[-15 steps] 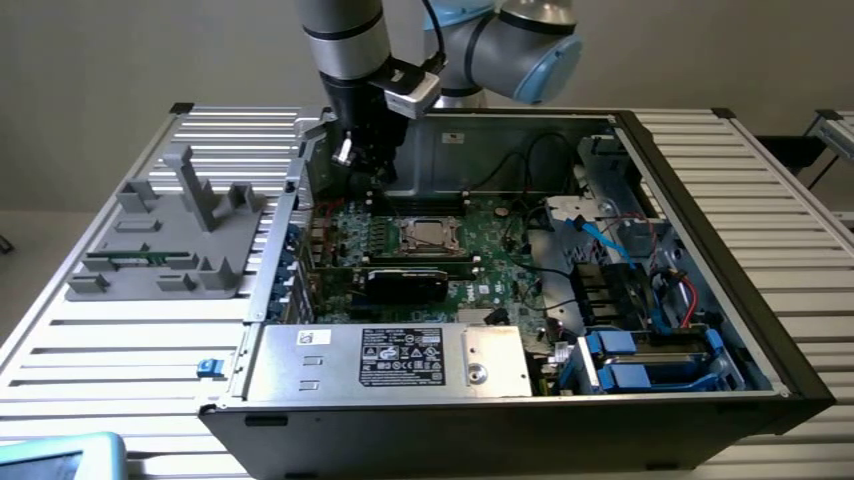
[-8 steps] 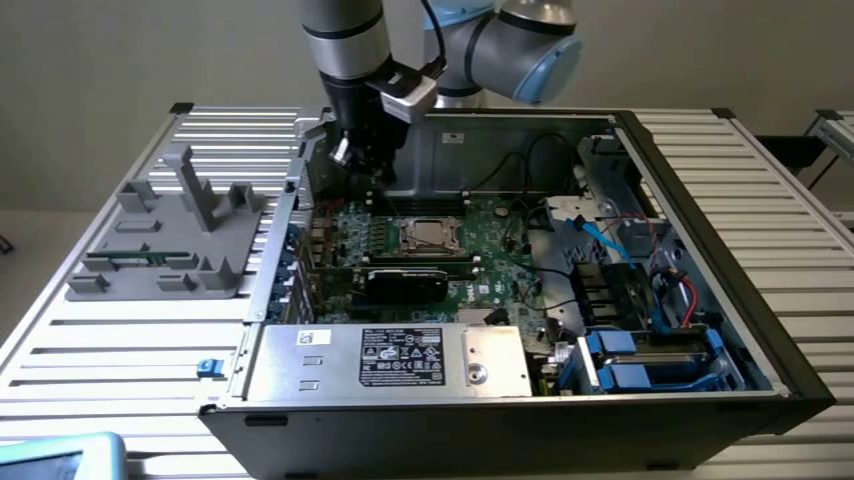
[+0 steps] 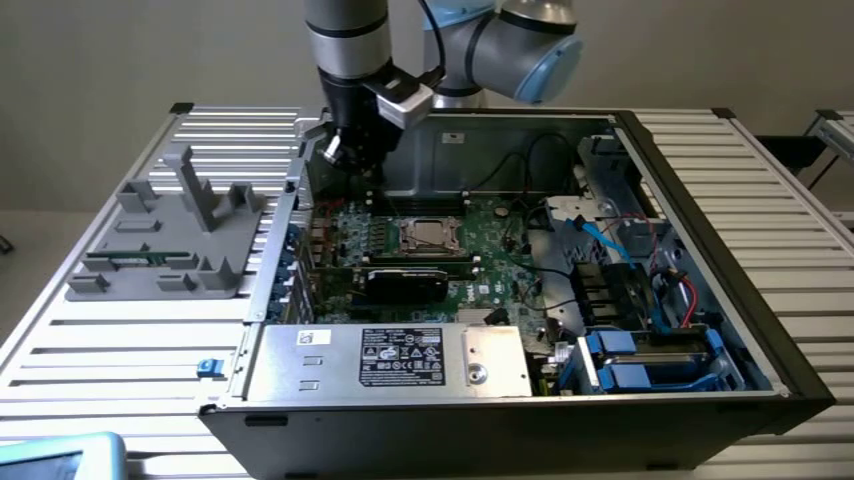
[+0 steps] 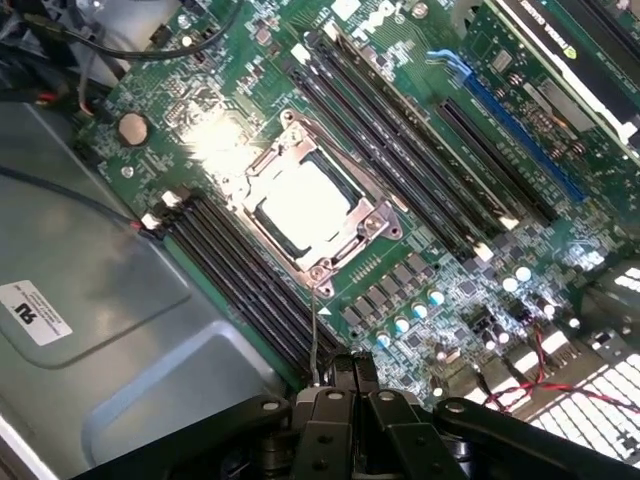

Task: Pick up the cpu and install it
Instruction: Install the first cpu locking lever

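Silvery cpu [image 4: 300, 205] lies inside the socket frame [image 4: 372, 222], closed empty hand [image 4: 345, 372] well above.

Green motherboard [image 4: 200, 110] glowing inside a black case [image 3: 467, 440]
The cpu [image 4: 300, 200] is gleaming silvery-white in its socket, the power supply [image 3: 494, 360] is shining silver beside its black label, the desk [image 3: 120, 340] is showing white ribbed slats, a stand [image 3: 174, 240] is looking matte grey, and wires [image 4: 538, 360] are running red and black.
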You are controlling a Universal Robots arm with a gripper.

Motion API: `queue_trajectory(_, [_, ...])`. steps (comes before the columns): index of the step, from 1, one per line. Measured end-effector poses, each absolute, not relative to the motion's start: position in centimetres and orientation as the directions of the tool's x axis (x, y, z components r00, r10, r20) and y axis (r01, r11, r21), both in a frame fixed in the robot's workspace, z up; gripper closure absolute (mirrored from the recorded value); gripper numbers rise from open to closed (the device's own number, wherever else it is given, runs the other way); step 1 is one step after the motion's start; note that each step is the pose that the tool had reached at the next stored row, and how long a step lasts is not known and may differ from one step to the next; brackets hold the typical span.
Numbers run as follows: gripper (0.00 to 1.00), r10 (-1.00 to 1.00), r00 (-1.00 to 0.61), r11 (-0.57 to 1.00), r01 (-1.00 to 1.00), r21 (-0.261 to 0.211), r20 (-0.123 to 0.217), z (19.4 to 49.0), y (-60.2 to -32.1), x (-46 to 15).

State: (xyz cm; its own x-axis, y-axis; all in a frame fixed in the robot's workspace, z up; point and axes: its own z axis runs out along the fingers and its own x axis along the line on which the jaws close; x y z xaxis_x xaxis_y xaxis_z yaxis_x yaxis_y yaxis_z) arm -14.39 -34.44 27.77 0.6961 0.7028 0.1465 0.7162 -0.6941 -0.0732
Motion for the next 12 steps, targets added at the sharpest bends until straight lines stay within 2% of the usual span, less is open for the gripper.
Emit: queue_trajectory(12, [0.88,0.598,0.792,-0.787,0.609,-0.096,0.122,27.66,-34.44,-14.39])
